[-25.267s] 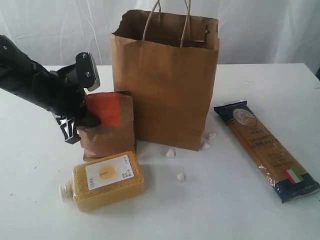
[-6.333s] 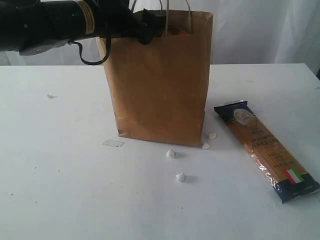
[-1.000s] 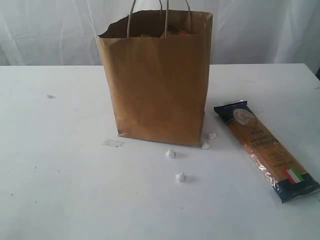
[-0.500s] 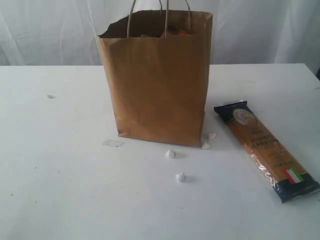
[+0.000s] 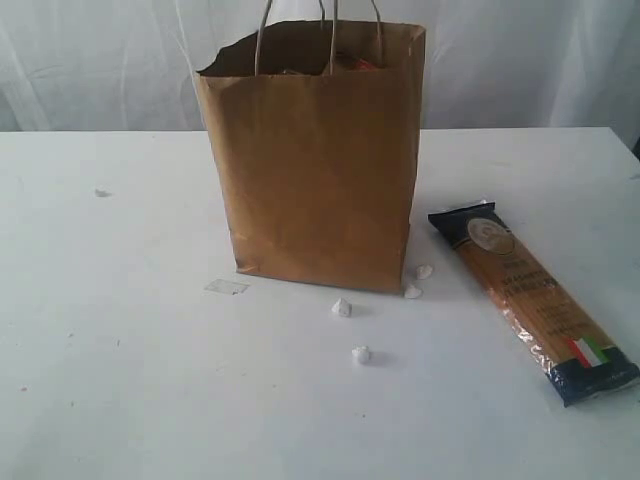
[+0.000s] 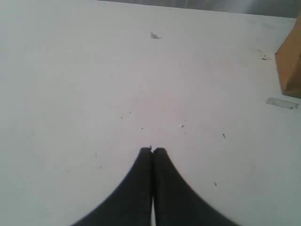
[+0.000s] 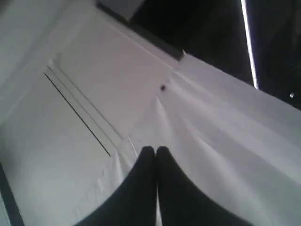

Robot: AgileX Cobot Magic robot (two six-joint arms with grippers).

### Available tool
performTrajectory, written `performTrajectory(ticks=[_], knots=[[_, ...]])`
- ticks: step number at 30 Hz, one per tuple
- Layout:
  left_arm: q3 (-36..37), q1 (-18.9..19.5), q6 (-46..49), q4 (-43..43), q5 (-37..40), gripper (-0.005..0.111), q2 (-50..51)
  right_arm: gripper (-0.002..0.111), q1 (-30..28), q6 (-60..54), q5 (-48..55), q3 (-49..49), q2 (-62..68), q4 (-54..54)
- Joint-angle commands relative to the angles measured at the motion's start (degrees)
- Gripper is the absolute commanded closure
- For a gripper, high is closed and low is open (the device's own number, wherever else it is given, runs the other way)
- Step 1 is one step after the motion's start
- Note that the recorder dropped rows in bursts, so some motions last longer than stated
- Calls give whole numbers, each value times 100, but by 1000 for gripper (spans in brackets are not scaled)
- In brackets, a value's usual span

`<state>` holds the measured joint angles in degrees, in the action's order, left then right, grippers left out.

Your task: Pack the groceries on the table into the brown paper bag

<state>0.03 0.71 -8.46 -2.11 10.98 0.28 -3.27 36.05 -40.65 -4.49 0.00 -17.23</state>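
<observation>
**Bag upright, spaghetti packet flat beside it**

A tall plain brown kraft paper bag [image 5: 320, 180] stands upright near the middle of the large flat white tabletop [image 5: 120, 380]. Its ragged rim is open and its thin twisted string handles [image 5: 330, 35] rise from the mouth. Just inside the rim a sliver of something orange-red [image 5: 362, 63] shows, though what it is cannot be told. To the right of the bag, apart from it, a long spaghetti packet with dark ends and an amber middle [image 5: 530, 298] lies flat on the tabletop, running diagonally toward the near right edge. A few small white crumbs [image 5: 342, 307] are scattered before the bag's base, two of them close to its right corner. A small piece of clear tape [image 5: 226, 287] lies just off its left corner. A white curtain [image 5: 90, 60] hangs behind the table.

In the left wrist view, the left gripper [image 6: 152, 150] is over bare tabletop with its two dark fingers pressed together and nothing between them. A corner of the bag sits at the edge of that view, well apart from the fingertips. In the right wrist view, the right gripper [image 7: 152, 149] likewise has its fingers closed tight on nothing, pointing at pale draped cloth [image 7: 211, 141].
</observation>
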Motion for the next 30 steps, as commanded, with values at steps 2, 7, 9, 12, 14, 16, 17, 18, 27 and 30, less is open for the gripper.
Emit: performTrajectory(ticks=[2,7,9,12,14,16,17,18,27,30], knots=[[-3,327,-60,-56,12,107,-28,108,-13,-2231,1593,-1252,107,984],[-3,326,-60,-56,12,107,-28,108,-13,-2143,2356,-2142,1043,1909],[-3,326,-60,-56,12,107,-28,108,-13,-2143,2386,-2458,1465,2531],[-3,326,-60,-56,12,107,-28,108,-3,-2143,2922,-2888,2248,3646],[-3,326,-60,-56,12,107,-28,108,-6,-2126,3722,-3161,2956,3887],[-3,326,-60,-56,12,107,-28,108,-6,-2126,4566,-3362,3777,3887],[-3,326,-60,-56,12,107,-28,108,-6,-2126,4854,-3430,4193,3872],[-3,326,-60,-56,12,107,-28,108,15,-2126,5159,-3502,4618,3872],[-3,326,-37,-38,277,107,-28,108,1126,-4496,7232,-4489,7464,2239],[-3,326,-36,-38,266,107,-28,108,1468,-5389,7384,-4912,8150,1413]])
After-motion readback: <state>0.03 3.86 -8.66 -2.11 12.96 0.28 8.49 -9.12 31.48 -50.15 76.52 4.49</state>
